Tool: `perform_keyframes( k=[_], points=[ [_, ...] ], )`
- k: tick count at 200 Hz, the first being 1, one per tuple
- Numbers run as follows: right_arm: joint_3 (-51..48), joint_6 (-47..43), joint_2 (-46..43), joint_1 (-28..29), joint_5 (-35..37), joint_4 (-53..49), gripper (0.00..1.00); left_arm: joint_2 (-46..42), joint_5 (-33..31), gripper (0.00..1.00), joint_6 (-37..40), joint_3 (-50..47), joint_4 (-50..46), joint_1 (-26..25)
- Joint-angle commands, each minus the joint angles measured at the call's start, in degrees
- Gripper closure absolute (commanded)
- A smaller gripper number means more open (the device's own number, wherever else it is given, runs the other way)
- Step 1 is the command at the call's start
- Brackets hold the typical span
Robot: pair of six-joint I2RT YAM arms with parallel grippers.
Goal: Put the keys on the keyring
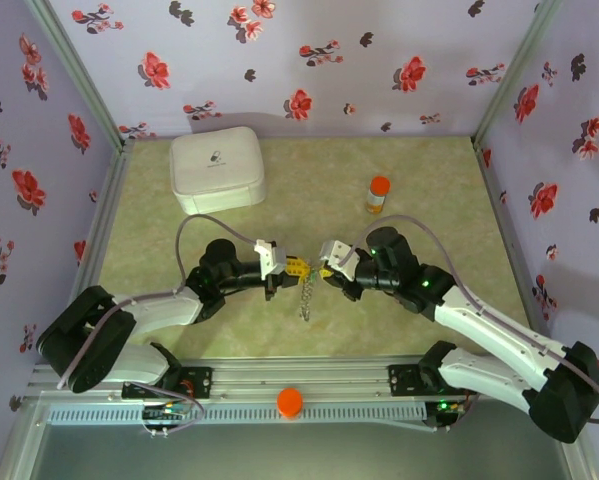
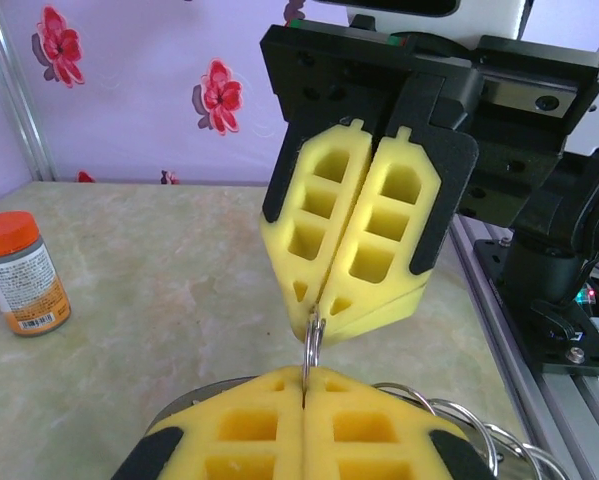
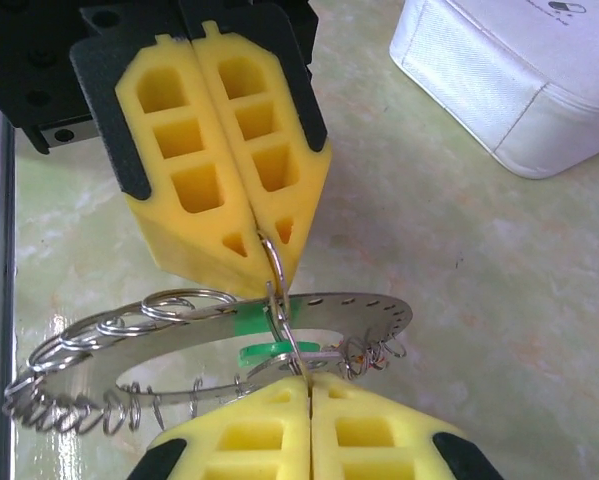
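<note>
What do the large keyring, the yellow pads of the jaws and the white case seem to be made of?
Keyring: metal, a flat grey band with a bright sheen, punched holes and wire loops.
Yellow pads: probably soft foam or rubber, matt, with moulded hollow cells.
White case: perhaps fabric-covered or textured plastic; a seam runs around it.

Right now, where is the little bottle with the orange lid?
In the top view the orange-lidded bottle stands toward the far right of the table, to the right of the white case and beyond the right gripper.
</note>
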Motion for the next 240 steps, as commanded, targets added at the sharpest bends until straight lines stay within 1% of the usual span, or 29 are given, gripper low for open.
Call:
perform_keyframes(
  k=[1,18,35,51,69,87,106,136,152,157,171,182,187,201,214,240],
  points=[
    [2.09,-0.14,0.48,0.39,-0.95,1.17,0.69,-1.47,0.71,1.0,1.95,0.38,1.29,-0.4],
    [2.27,-0.21,0.78,0.28,-0.15,1.65,0.68,-1.66,0.73,1.0,2.14,0.39,1.23,-0.48],
    [2.54,-0.52,0.77,0.35,-0.86,1.7,0.69,-1.77,0.73,1.0,2.18,0.4,1.05,-0.48],
    [2.62,-0.63,0.7,0.31,-2.32,1.55,0.78,-1.74,0.73,1.0,2.38,0.38,0.97,-0.57],
    [2.68,-0.95,1.16,0.35,-2.55,0.75,0.92,-1.95,0.74,1.0,2.51,0.47,0.97,-0.57],
    [2.53,-1.5,1.81,0.35,-1.1,-0.39,1.0,-2.37,0.82,1.0,2.19,0.72,1.0,-0.66],
    [3.31,-1.86,3.98,0.35,1.63,-2.26,1.0,-3.03,1.62,1.0,0.66,1.39,2.86,-0.92],
    [4.79,-1.6,7.22,0.46,-1.64,-3.23,1.0,-3.01,3.32,1.0,-0.17,4.06,3.4,-1.01],
    [4.18,-1.28,6.03,0.53,-0.67,-2.35,1.0,-2.6,3.37,1.0,0.71,4.59,2.97,-1.01],
    [3.75,-1.27,5.23,0.45,-0.19,-1.98,0.98,-2.34,3.38,1.0,1.17,4.58,2.68,-0.97],
    [1.65,-0.9,2.03,0.09,0.91,-0.11,0.81,-1.66,3.28,1.0,1.63,4.35,2.46,-1.01],
    [-0.32,-0.89,-0.93,-0.26,0.68,1.22,0.73,-0.9,3.3,1.0,1.46,4.09,2.7,-1.04],
    [-0.88,-1.18,-2.08,-0.26,0.23,1.24,0.71,-0.58,3.32,1.0,1.21,4.08,2.88,-1.03],
    [-1.14,-2.23,-3.56,-0.26,-2.39,0.39,0.68,-0.2,3.3,1.0,0.85,4.23,2.78,-1.1],
    [-1.17,-1.71,-3.63,-0.26,-4.06,1.51,0.68,-0.46,3.26,1.0,0.77,4.34,2.68,-1.28],
    [-1.41,-0.88,-3.78,-0.27,-3.96,4.53,0.69,-0.61,3.36,1.0,0.78,4.33,2.05,-1.36]
  ],
)
